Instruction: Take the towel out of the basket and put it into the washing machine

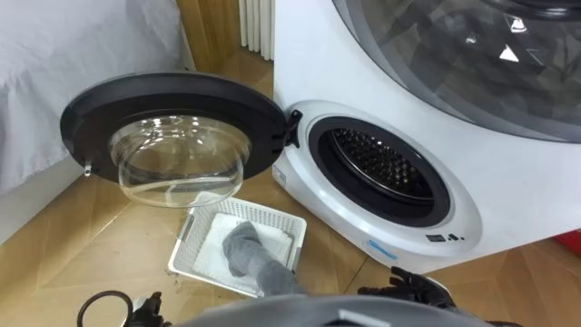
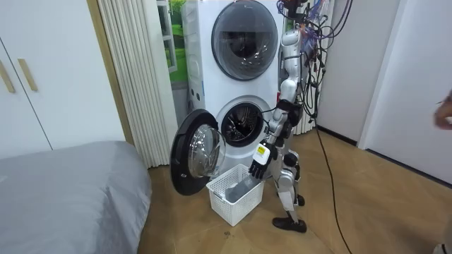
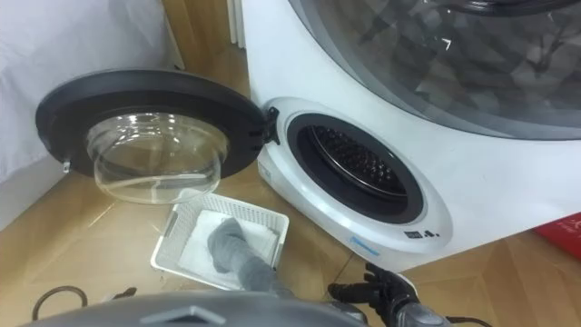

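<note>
While the right hand (image 1: 413,286) hangs loose-fingered and empty, the towel (image 1: 241,247) in the basket (image 1: 183,247) should be pinched mid-bunch.

Wood floor (image 1: 82,238): white basket (image 1: 272,216), washing machine (image 1: 508,186) standing.

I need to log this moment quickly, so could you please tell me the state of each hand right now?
Left hand: barely in view at the lower edge; open, holding nothing.
Right hand: open, holding nothing, clear of the grey cloth towel.
</note>
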### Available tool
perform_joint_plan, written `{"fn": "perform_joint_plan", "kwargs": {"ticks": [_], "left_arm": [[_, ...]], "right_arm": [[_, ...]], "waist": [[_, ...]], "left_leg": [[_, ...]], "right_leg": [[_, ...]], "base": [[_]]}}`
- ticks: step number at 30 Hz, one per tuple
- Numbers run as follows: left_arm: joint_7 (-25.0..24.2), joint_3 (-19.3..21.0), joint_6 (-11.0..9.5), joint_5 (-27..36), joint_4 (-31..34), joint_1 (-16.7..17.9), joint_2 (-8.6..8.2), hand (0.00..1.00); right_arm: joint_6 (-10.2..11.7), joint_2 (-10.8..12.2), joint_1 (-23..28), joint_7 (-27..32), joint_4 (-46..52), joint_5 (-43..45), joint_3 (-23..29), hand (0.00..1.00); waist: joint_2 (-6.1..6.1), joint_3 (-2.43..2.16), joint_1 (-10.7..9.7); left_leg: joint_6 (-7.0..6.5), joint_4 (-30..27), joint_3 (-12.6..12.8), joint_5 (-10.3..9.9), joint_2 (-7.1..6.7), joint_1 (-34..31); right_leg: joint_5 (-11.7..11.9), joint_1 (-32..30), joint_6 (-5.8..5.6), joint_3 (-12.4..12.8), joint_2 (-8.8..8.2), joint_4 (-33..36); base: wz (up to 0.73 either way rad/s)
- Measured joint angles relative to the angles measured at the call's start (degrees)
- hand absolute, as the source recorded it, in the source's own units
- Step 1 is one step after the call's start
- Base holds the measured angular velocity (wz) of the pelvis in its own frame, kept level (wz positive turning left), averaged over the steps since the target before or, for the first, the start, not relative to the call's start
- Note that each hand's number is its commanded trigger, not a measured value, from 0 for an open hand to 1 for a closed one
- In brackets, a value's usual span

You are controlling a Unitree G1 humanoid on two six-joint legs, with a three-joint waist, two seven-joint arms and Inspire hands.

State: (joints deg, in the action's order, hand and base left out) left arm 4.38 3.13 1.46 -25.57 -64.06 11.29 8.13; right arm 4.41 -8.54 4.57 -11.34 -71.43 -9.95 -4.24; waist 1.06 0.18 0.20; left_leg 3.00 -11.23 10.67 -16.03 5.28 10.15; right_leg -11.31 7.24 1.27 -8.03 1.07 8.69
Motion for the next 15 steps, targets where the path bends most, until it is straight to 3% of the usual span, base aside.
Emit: {"fn": "perform_joint_plan", "kwargs": {"ticks": [15], "left_arm": [[0.43, -0.09, -1.67, -0.49, -0.01, -0.87, 0.35, 0.0]], "right_arm": [[1.04, -0.01, -0.14, 0.47, 0.1, 0.23, -0.71, 0.0]], "waist": [[-0.07, -0.01, -0.11]], "left_leg": [[0.0, -0.1, -0.56, 0.0, -0.02, -1.71]], "right_leg": [[0.04, -0.83, -0.01, -0.75, -0.14, 0.15]], "base": [[0.02]]}}
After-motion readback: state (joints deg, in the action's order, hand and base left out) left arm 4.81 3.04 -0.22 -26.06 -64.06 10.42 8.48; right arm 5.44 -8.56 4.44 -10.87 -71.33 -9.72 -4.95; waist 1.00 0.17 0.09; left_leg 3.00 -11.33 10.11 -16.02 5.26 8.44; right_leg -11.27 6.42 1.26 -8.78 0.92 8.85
